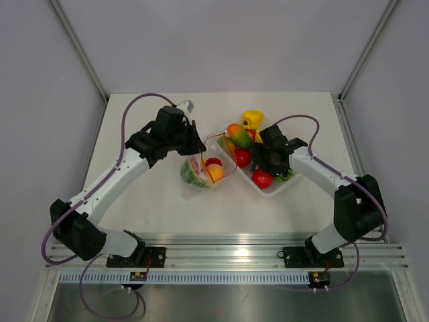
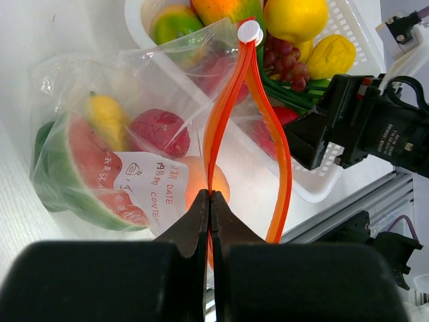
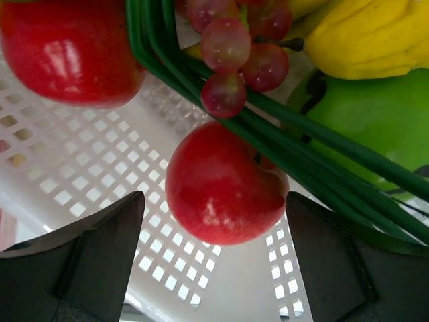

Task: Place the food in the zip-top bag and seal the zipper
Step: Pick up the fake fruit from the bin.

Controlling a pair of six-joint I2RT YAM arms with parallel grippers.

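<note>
Left gripper point(image 2: 210, 201) fingertips pressed tight together, pinching the zipper point(image 2: 221, 121) partway along one lip. Orange-red strip stands parted into two curved lips, with a white slider point(image 2: 249, 30) at the far end where they meet.

Zip-top bag point(image 2: 100, 87) is held upright by its lip around the middle of the tabletop point(image 1: 154, 215), well clear of every edge, mouth open upward, with the white perforated tray point(image 3: 80, 168) just to its right. Clear plastic at the mouth overlaps the tray's rim. Food already inside the bag: watermelon slice point(image 2: 80, 174), small yellow piece point(image 2: 107, 117), dark red round fruit point(image 2: 157, 131), orange fruit point(image 2: 214, 191) close behind the pinched strip. Printed label on the bag's face.

Right gripper point(image 3: 214, 261) hangs low over the tray, fingers point(image 3: 100, 255) spread wide either side of a red apple-like fruit point(image 3: 221, 184), with a gap on both sides and nothing held.

Also in the tray: bunch of red grapes point(image 3: 231, 60), long green stalks point(image 3: 301, 134) lying across the red fruit's top, a bigger red fruit point(image 3: 67, 50), a ridged yellow fruit point(image 3: 375, 37) and a green piece point(image 3: 375, 121) under it. At the tray's far end, a yellow bell pepper point(image 1: 252, 119) and an orange-green mango point(image 1: 238, 134).
</note>
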